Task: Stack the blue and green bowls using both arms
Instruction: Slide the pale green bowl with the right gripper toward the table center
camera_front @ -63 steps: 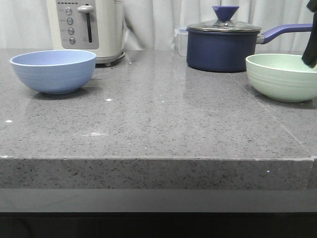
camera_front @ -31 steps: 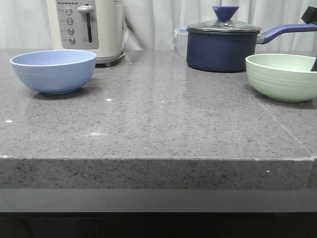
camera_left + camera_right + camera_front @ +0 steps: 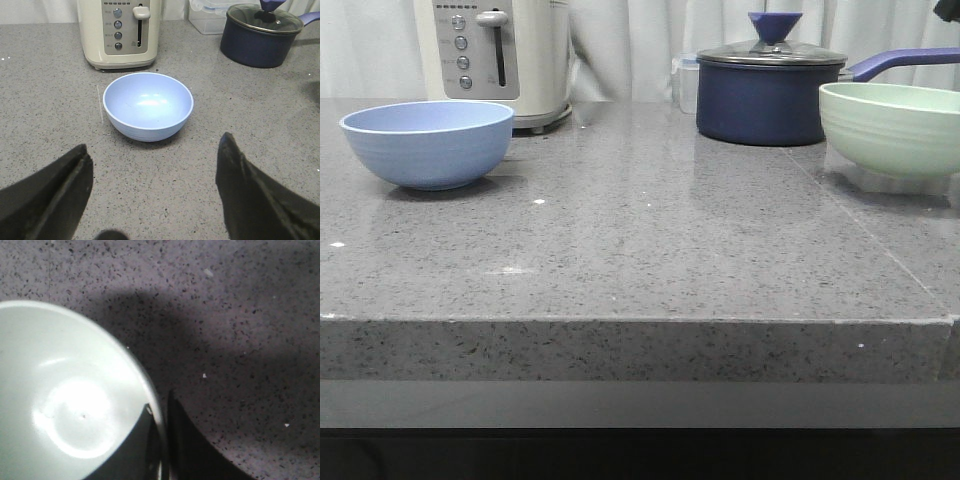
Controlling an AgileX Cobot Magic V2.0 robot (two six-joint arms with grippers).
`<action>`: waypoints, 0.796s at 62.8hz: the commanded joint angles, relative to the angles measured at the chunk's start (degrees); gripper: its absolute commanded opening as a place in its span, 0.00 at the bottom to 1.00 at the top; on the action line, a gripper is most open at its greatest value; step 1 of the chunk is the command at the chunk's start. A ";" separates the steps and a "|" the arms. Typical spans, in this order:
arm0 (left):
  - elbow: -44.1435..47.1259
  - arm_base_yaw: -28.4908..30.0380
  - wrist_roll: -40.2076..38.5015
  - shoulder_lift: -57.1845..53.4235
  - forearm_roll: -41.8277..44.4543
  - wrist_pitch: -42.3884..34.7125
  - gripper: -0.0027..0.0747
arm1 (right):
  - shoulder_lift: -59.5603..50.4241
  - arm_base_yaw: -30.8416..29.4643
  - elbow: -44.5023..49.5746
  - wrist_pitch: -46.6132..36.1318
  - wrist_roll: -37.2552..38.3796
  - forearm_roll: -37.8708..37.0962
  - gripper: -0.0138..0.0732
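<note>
The blue bowl (image 3: 428, 143) sits upright on the grey counter at the left, in front of the toaster; it also shows in the left wrist view (image 3: 148, 105). My left gripper (image 3: 155, 170) is open and empty, short of the blue bowl and above the counter. The green bowl (image 3: 892, 128) hangs a little above the counter at the right, with its shadow under it. My right gripper (image 3: 162, 440) is shut on the green bowl's rim (image 3: 150, 390), one finger inside the bowl and one outside. The right arm barely shows in the front view.
A cream toaster (image 3: 495, 55) stands at the back left. A dark navy lidded saucepan (image 3: 768, 88) with a long handle stands at the back right, just behind the green bowl, with a clear plastic box (image 3: 210, 12) behind it. The counter's front edge (image 3: 640, 320) runs across.
The green bowl has risen off the counter by a small amount, held by my right gripper. The right arm still shows at the edge of the front view. The blue bowl has not moved.
</note>
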 commanded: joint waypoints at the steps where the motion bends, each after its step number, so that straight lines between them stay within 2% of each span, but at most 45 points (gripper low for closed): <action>1: -2.04 -0.52 0.08 0.55 -0.82 -4.00 0.70 | -2.92 1.98 -3.11 -0.45 -0.76 0.92 0.09; 16: -2.04 -0.52 0.08 0.55 -0.82 -3.90 0.70 | -2.25 15.40 -7.35 -3.72 0.43 -2.38 0.10; 27: -2.04 -0.52 0.08 0.55 -0.82 -3.78 0.70 | 1.94 24.71 -12.56 -3.85 4.98 -6.58 0.10; 37: -2.04 -0.52 0.08 0.55 -0.82 -3.78 0.70 | 6.60 28.78 -17.62 -3.78 7.52 -7.93 0.10; 50: -2.04 -0.52 0.08 0.55 -0.82 -3.78 0.70 | 10.49 29.45 -20.46 -3.87 7.91 -7.88 0.10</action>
